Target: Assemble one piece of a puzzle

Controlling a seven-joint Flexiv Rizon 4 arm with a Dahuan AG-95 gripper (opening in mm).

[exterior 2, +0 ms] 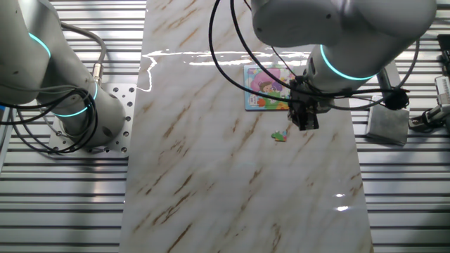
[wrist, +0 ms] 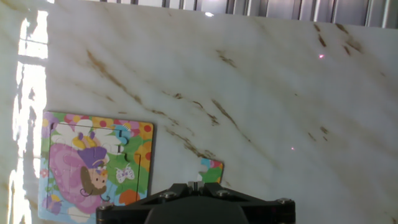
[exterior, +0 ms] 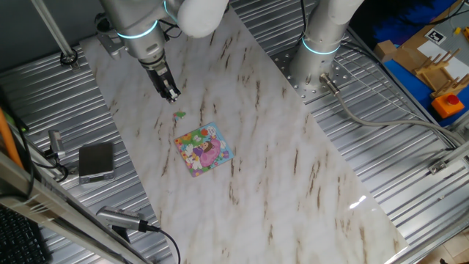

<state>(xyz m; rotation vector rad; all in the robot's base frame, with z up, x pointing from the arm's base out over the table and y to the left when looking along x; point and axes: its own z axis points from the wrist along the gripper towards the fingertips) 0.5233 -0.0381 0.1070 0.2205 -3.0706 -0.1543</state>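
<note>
End effector [exterior: 171,94] above piece [exterior: 178,114], beside puzzle [exterior: 204,149]

Tool [exterior 2: 305,121] beside piece [exterior 2: 280,135], near puzzle [exterior 2: 266,87]

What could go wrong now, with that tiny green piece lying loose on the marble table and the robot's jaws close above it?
Three risks, as guesses:
1. The tiny green jigsaw piece lies flat on the smooth marble tabletop, so the gripper might push it away instead of gripping it.
2. The small square cartoon puzzle board lies loose, so pressing the piece in might shift it.
3. In the hand view the gripper body hides part of the piece, so aiming may suffer.
</note>
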